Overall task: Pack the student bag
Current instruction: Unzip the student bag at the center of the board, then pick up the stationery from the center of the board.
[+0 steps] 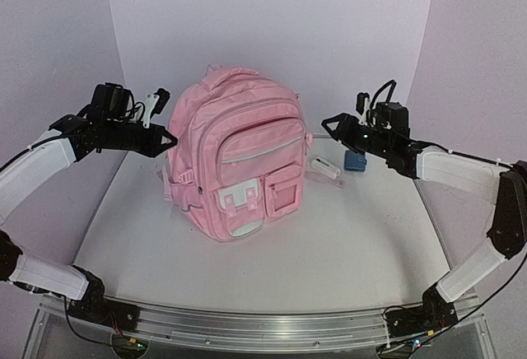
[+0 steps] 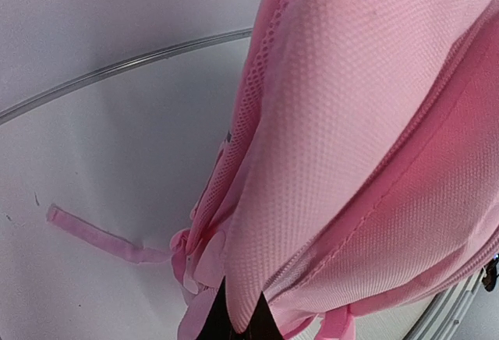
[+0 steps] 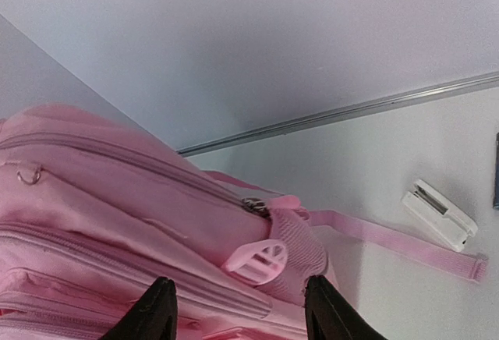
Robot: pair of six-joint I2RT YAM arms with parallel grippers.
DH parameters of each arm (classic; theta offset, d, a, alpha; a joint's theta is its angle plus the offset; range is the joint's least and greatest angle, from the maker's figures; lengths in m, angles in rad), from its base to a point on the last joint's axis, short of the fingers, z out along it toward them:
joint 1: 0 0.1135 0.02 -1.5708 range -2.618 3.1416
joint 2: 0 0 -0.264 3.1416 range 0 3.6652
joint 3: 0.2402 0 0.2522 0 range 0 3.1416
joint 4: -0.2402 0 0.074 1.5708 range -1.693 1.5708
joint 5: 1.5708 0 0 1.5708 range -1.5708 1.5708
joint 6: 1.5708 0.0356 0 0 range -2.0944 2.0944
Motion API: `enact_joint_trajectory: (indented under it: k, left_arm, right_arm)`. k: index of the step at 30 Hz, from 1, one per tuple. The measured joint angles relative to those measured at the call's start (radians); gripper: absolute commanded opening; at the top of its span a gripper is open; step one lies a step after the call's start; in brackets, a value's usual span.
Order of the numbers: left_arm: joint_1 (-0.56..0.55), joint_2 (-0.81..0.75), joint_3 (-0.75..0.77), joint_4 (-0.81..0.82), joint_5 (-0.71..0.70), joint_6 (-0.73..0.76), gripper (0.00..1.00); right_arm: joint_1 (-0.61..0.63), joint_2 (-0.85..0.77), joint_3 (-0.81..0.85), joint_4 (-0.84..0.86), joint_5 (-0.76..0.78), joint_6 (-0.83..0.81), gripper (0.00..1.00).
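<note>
- Pink woven fabric all over: the student bag (image 1: 239,161) stands upright mid-table, toward the back of the white table (image 1: 346,244), with its front pockets facing the arms.
- White flap (image 1: 239,198) on the small lower pocket; any lettering on it is too small to read from here.
- Left claw (image 1: 170,139) is closed tight at the bag's left side, and its fingertips (image 2: 265,331) seem to pinch a fold of the side fabric.
- Right claw (image 1: 327,120) sits by the bag's upper right with its fingers (image 3: 160,309) parted and holding nothing. A pink plastic ring (image 3: 257,260) and a zip puller (image 3: 253,206) lie just beyond the gap.
- A loose pink strap (image 3: 390,239) trails across the table on the right, ending near a small white case (image 1: 324,167). A blue object (image 1: 355,160) lies just past that, under the right arm.
- The bag stands well back from the metal rail (image 1: 263,322) at the near edge, with bare white surface between them. The flat back wall is close behind it.
</note>
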Motion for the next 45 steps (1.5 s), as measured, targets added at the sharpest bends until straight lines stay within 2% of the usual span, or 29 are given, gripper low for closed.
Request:
enact_joint_trajectory:
  k: [7,11,12,16,18,21,25,29,34,40,45]
  left_arm:
    - [0.061,0.026,0.054,-0.063,-0.002,0.001,0.02]
    - [0.061,0.026,0.062,-0.079,0.0,0.003,0.11]
    - [0.061,0.026,0.062,-0.082,0.001,0.004,0.15]
    - [0.062,0.024,0.063,-0.084,0.009,-0.002,0.53]
    - [0.063,0.021,0.063,-0.088,0.012,-0.01,0.67]
    - [0.063,0.011,0.063,-0.1,0.011,-0.029,0.77]
    - [0.064,-0.027,0.067,-0.135,0.012,-0.068,0.84]
    - [0.063,-0.084,0.077,-0.169,0.042,-0.123,0.87]
    - [0.063,-0.128,0.112,-0.21,0.145,-0.197,0.81]
    - [0.058,-0.141,0.116,-0.211,0.317,-0.237,0.73]
    - [-0.011,-0.138,0.116,-0.21,0.362,-0.242,0.69]
  right_arm:
    - [-0.039,0.044,0.015,-0.097,0.035,-0.205,0.76]
    - [-0.039,0.155,0.071,-0.171,0.058,-0.331,0.79]
    - [-0.039,0.186,0.086,-0.189,0.066,-0.361,0.8]
    - [-0.045,0.301,0.151,-0.271,0.101,-0.472,0.8]
    - [-0.054,0.35,0.185,-0.295,0.108,-0.505,0.81]
    - [-0.076,0.422,0.241,-0.327,0.112,-0.554,0.81]
    - [-0.106,0.512,0.316,-0.355,0.114,-0.607,0.81]
    - [-0.124,0.586,0.376,-0.376,0.115,-0.648,0.8]
    - [-0.125,0.673,0.447,-0.391,0.115,-0.686,0.76]
    - [-0.125,0.743,0.523,-0.416,0.115,-0.717,0.66]
    - [-0.125,0.776,0.579,-0.441,0.105,-0.74,0.54]
